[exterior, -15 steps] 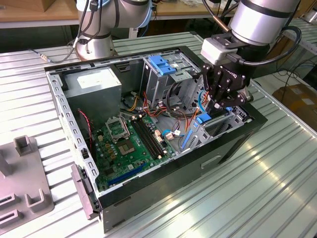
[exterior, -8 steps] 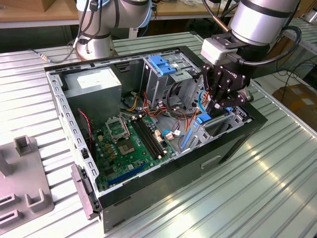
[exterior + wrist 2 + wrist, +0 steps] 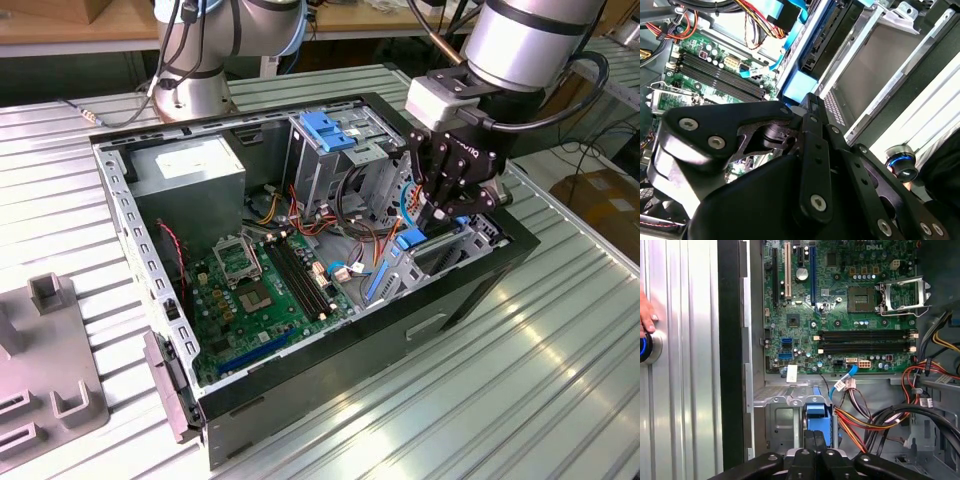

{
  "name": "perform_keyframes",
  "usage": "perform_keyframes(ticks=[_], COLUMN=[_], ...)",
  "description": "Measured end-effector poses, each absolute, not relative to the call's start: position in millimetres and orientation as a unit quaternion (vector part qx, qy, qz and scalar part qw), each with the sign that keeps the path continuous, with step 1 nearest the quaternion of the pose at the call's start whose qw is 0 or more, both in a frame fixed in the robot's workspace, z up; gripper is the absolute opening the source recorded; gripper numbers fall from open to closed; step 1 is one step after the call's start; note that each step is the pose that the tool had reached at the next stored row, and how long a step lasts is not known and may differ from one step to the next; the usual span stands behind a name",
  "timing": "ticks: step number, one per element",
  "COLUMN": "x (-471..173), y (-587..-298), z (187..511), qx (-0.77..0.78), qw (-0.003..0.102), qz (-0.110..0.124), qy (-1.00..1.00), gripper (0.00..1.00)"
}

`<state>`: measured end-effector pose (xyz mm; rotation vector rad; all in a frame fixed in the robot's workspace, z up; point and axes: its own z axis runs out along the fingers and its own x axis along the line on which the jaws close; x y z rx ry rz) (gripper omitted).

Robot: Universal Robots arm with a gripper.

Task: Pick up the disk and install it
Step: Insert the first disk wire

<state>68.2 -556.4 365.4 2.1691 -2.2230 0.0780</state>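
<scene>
One robot arm reaches down into an open computer case [image 3: 330, 372] that lies on its side on a ribbed metal counter [image 3: 540, 390]. Its black end effector [image 3: 432, 218] sits at the drive bay in the case corner on the exterior view's right. The fingers are drawn together, and their tips meet the blue plastic end of the disk [image 3: 410, 240]. They are shut and do not pinch it. The disk stands on edge inside the grey metal bay, as the first wrist view shows [image 3: 819, 421].

Just beside the bay, a bundle of red, orange, yellow and black cables [image 3: 865, 421] crowds the space near the fingers. The green motherboard [image 3: 262, 290] covers the case floor, its black memory slots [image 3: 865, 340] close to the bay. A metal cage with a blue top [image 3: 325, 130] stands behind the end effector, and a grey power-supply box [image 3: 190, 165] fills the far corner.

Outside the case, a person's hand [image 3: 646, 315] rests on a round, blue-lit button [image 3: 647, 347]. A grey fixture [image 3: 50, 400] sits on the counter at the exterior view's left.
</scene>
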Motion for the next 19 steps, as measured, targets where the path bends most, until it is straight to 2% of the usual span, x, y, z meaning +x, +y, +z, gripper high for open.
perform_keyframes(ticks=[4, 19], x=[92.1, 115.0], y=[-556.4, -556.4], z=[365.3, 368.0], qx=[0.717, 0.719], qw=[0.017, 0.017], qz=[0.026, 0.026], qy=[-0.696, -0.695], gripper=[0.11, 0.11])
